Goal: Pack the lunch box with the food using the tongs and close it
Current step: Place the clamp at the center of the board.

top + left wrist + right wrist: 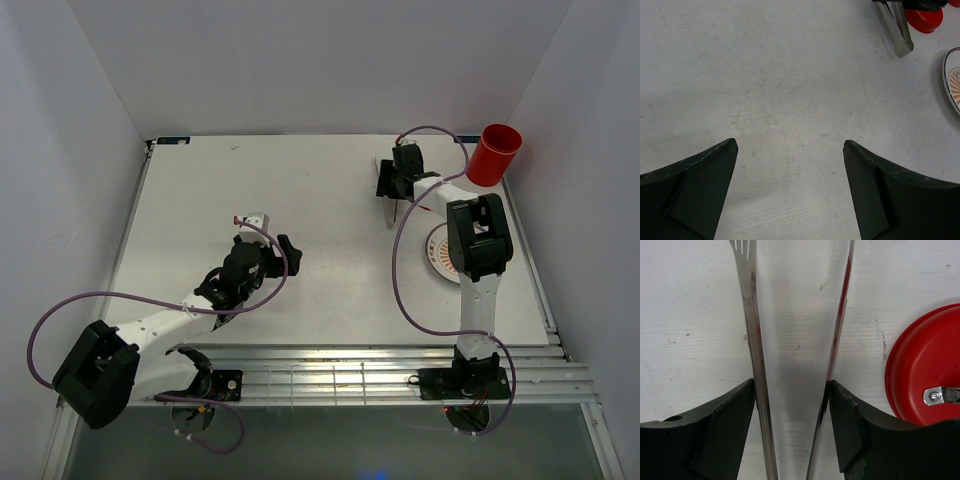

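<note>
**Tongs being put down, packing done**

The right gripper (792,385) is opening to let go of the tongs (752,340). One finger rests on the outside of each silver arm, and the tong tips point away over the table (300,190). The tongs look only partly squeezed, since there is a clear gap between the arms. The left gripper (790,144) is spread wide with nothing in it and hovers over bare tabletop, well apart from the task items.

The lunch box (495,153) stands upright at the far right corner with its mouth uncovered. No contents can be seen from above. The lid (925,370) lies flat on the table just beside the tongs, on their right in the right wrist view, so it is off the box. The plate (437,250) sits near the right arm and is partly hidden under it. The food can't be made out in any view, though it is probably already in the lunch box.

Progress is judged to be late. The food transfer looks done. What's left is to bring the tongs to the plate, pinch each piece, drop it in the box, then fit the lid.
</note>
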Tool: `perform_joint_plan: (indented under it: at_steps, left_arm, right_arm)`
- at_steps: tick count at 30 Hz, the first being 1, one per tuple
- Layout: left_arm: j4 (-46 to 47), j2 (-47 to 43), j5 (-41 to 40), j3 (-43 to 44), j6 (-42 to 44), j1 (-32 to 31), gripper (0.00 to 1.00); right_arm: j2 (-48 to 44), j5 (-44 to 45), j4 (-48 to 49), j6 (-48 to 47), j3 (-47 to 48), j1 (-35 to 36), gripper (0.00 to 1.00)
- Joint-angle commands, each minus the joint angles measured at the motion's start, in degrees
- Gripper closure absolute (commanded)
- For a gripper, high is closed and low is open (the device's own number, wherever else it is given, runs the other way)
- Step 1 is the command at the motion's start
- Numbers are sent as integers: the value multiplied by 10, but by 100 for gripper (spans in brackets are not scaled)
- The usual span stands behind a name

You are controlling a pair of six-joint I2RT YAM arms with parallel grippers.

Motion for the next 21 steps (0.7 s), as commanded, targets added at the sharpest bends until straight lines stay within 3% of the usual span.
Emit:
perform_joint_plan:
  at_steps: [1,10,21]
  left_arm:
    - [7,-1,-9,3,6,-2,3]
    - [6,9,-9,6,7,-2,3]
    - [6,1,-9,3,7,-1,3]
  right_arm:
    - [-1,17,38,-1,5,4,35]
    - [-22,5,14,-18,32,4,18]
    - [-48,21,-61,-21,75,-24,14]
